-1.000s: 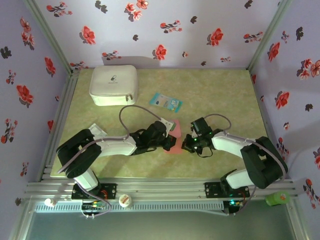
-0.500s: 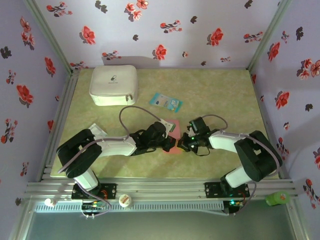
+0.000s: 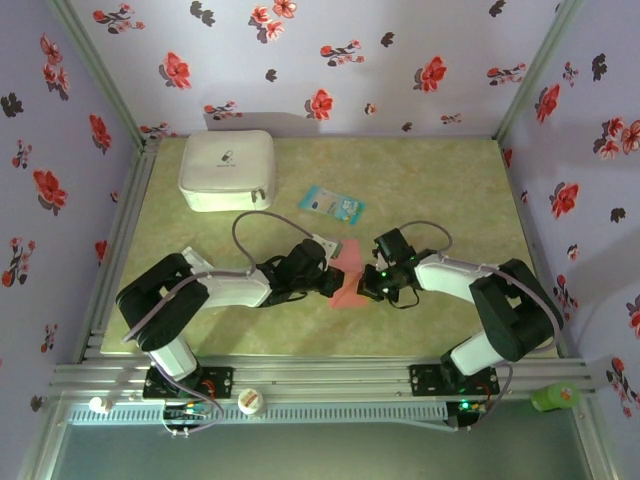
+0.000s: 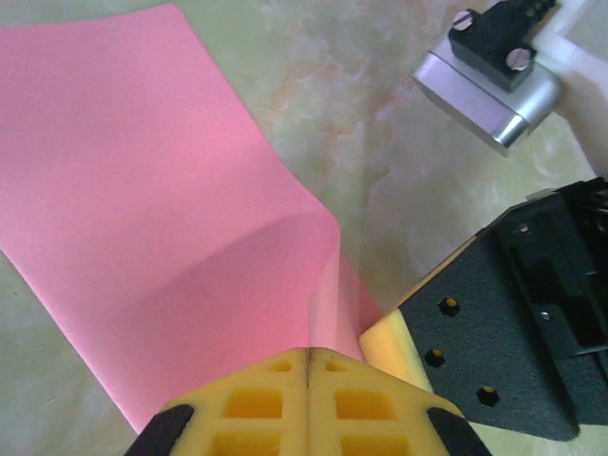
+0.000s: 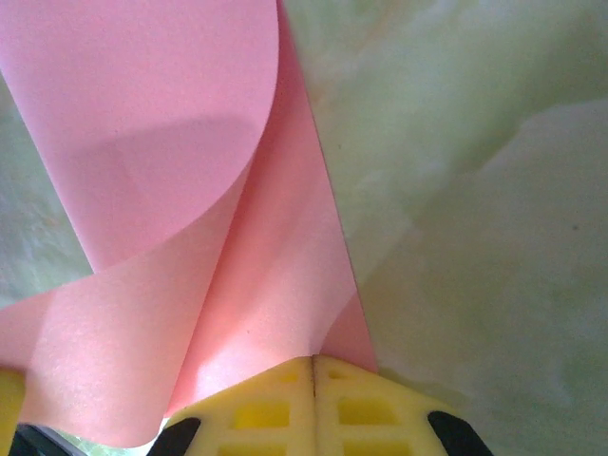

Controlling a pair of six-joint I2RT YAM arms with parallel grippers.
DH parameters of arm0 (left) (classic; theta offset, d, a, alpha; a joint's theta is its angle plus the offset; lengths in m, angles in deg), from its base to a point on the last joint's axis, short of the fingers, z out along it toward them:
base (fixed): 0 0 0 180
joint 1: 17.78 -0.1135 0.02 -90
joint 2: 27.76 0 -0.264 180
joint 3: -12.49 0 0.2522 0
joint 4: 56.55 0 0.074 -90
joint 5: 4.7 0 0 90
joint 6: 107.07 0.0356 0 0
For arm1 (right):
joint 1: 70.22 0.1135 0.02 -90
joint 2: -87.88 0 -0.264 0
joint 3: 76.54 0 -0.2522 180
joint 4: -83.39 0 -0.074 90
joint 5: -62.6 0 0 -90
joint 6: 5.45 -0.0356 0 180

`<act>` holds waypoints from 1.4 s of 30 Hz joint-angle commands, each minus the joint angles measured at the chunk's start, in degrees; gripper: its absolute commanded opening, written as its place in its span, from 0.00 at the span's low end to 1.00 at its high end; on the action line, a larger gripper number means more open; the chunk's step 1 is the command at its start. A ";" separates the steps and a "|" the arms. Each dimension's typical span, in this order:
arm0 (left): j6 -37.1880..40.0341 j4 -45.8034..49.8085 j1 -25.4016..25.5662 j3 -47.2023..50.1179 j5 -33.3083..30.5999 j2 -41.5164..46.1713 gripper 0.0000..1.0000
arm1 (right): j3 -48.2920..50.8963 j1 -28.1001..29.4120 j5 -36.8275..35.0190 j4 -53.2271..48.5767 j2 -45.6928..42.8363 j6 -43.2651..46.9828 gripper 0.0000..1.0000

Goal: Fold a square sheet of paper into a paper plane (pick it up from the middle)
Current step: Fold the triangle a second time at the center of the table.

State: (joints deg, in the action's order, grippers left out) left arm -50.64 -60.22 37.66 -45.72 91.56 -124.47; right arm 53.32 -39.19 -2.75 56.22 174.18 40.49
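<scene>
The square sheet of paper (image 3: 350,272) is salmon-pink and hangs curled between the two grippers above the table's middle. My left gripper (image 3: 337,285) is shut on one edge of it. In the left wrist view a raised fold of the sheet (image 4: 142,218) runs into the closed yellow pads of that gripper (image 4: 309,350). My right gripper (image 3: 363,287) is shut on the opposite edge. In the right wrist view the sheet (image 5: 190,142) bows upward from the closed pads of that gripper (image 5: 313,359). The two grippers almost touch. The paper plane is out of view.
A white case (image 3: 228,170) stands at the back left. A small light-blue packet (image 3: 331,204) lies just beyond the grippers. Patterned walls enclose the green table (image 3: 440,190) on three sides. The right arm's black gripper body (image 4: 518,313) sits close beside the left pads.
The right gripper has moved only a little left and away from the near edge, towards the left gripper. The sheet now bulges up more between them.
</scene>
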 commanded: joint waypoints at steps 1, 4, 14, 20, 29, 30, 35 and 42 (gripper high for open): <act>-0.36 -1.69 -0.57 0.50 0.25 -1.53 0.00 | 0.35 0.09 -3.90 -5.06 2.54 1.16 0.00; -0.28 -1.90 -0.68 0.80 -0.65 -1.64 0.00 | -0.03 0.14 -3.16 -4.78 2.95 1.16 0.00; 2.13 -2.17 -0.76 1.48 -4.39 -1.90 0.01 | -0.48 0.13 -3.04 -5.03 3.46 1.25 0.00; 4.24 -2.87 -0.77 1.28 -5.85 -2.86 0.02 | -0.50 0.10 -3.15 -5.09 3.34 1.16 0.00; 7.33 -3.98 -0.86 2.54 -8.64 -2.52 0.05 | 0.08 0.14 -3.38 -5.01 2.87 0.84 0.00; 7.53 -4.12 -0.86 2.61 -8.53 -2.45 0.05 | 0.11 0.06 -3.35 -4.98 2.88 0.81 0.00; 8.07 -5.21 -0.86 3.23 -8.29 -2.21 0.05 | 0.05 0.12 -3.20 -4.79 3.05 0.71 0.00; 8.31 -5.66 -0.95 2.87 -8.50 -2.94 0.05 | -0.42 0.14 -3.03 -5.10 3.35 1.16 0.00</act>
State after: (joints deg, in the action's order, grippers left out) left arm -43.66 -63.52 37.26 -43.21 84.22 -126.87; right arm 51.96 -39.19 -2.05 54.67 175.32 40.67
